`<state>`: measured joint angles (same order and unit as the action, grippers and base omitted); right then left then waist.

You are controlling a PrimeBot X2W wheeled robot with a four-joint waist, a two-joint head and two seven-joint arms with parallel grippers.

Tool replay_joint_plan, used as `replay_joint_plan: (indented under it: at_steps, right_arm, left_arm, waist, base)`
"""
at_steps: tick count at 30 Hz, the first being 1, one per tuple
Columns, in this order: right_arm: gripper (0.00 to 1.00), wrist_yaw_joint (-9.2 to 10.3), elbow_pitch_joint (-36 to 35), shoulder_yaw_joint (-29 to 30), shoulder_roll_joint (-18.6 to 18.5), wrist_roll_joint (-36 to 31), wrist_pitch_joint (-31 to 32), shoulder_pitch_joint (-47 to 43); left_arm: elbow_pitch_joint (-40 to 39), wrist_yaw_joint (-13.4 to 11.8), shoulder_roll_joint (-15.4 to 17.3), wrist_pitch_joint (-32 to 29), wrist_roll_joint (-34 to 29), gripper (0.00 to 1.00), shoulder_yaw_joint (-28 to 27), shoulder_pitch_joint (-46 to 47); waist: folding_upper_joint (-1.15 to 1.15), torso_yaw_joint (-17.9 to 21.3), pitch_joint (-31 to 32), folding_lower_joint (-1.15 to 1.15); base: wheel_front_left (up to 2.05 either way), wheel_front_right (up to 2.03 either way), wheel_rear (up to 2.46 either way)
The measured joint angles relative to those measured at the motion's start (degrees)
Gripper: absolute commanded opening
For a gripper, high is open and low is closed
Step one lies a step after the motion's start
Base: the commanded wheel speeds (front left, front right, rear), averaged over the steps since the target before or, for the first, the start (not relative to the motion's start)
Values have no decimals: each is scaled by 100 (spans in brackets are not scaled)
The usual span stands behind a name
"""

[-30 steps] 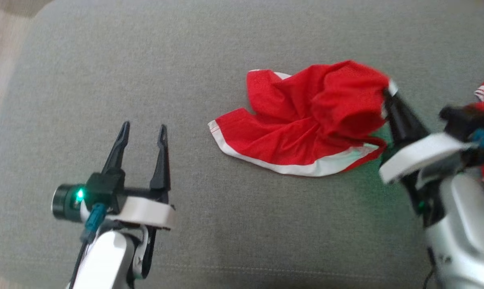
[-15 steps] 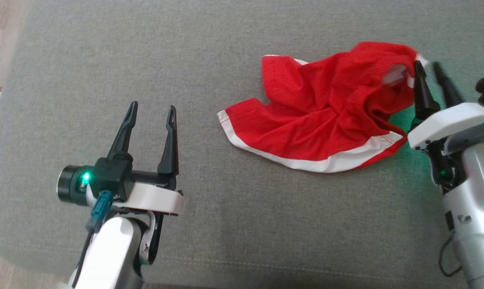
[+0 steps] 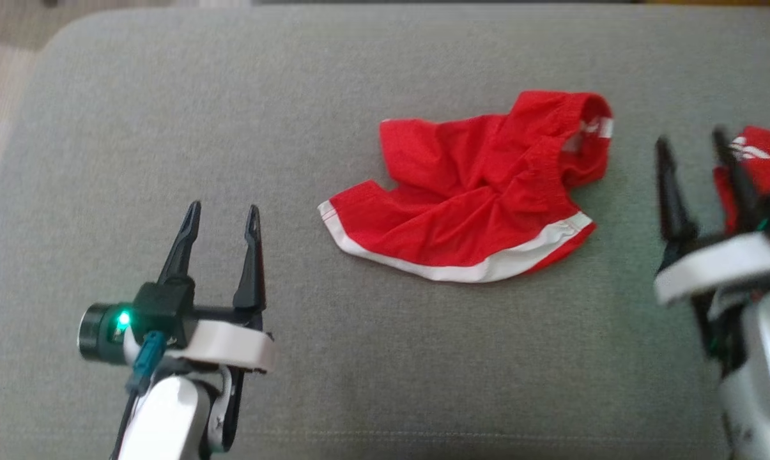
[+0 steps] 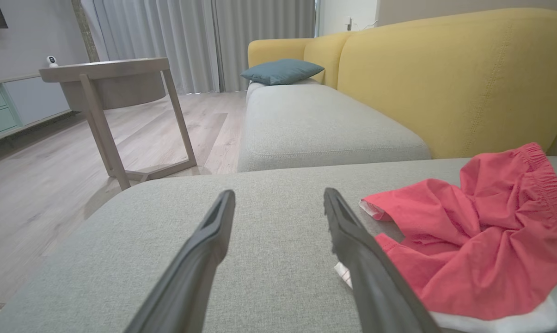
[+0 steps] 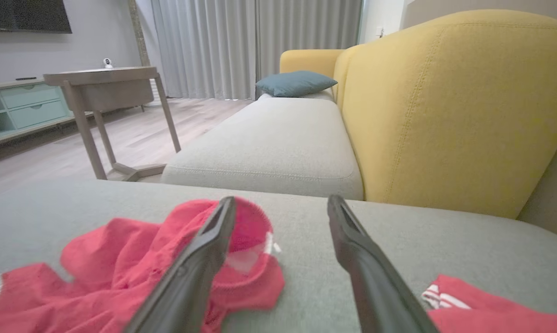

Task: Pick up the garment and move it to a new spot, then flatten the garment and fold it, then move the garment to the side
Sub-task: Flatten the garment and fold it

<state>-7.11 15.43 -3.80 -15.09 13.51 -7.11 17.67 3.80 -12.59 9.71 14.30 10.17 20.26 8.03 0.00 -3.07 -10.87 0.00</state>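
Garment (image 3: 468, 204): red shorts, crumpled and unfolded, lying loose on the grey seat cushion (image 3: 231, 115), a little to the robot's right of its middle.
White hem (image 3: 461, 271): runs along the near edge of the garment, facing the robot.
Waistband (image 3: 589, 112): gathered elastic, bunched up at the far right corner with a white patch showing inside.
Right tool (image 3: 690, 138): fingers spread apart with nothing between them; near the waistband, just to its right and clear of the cloth; blurred in the head view.
Second red cloth (image 3: 752, 160): with white stripes, on the cushion at the right edge, partly behind the right tool.
Left tool (image 3: 223, 208): fingers spread apart and empty, hanging over bare cushion well to the left of the garment.
Yellow backrest (image 5: 444, 101): rises behind the cushion on the right in the wrist views.
Blue pillow (image 5: 296, 82): on the far sofa seat.
Side table (image 4: 107, 78): wooden, standing on the pale floor beyond the cushion.
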Motion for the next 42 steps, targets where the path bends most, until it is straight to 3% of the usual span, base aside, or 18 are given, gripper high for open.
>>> replay_joint_plan:
  at_steps: [7,13,29,36,42]
  right_arm:
    - [100,0,-1181,68,549,-168,553,-1316]
    - [100,0,-1827,148,843,-250,826,-1878]
    - [100,0,-2153,234,943,-252,1016,-1958]
    - [100,0,-2197,226,945,-250,1048,-1937]
    - [100,0,-2197,174,946,-241,1042,-1767]
  left_arm:
    - [22,-2,81,0,9,100,-57,-208]
    - [59,-11,134,-1,18,100,-66,-375]
    - [125,-43,215,-46,74,100,-14,-370]
    - [486,338,162,-475,87,100,346,221]
    - [1492,850,-104,-1419,391,100,594,1152]
  waist:
    - [0,180,281,0]
    - [0,290,398,0]
    - [0,358,331,0]
    - [0,403,140,0]
    - [0,535,-125,0]
  base:
    - [0,0,0]
    - [0,0,0]
    - [0,0,0]
    - [0,0,0]
    - [0,0,0]
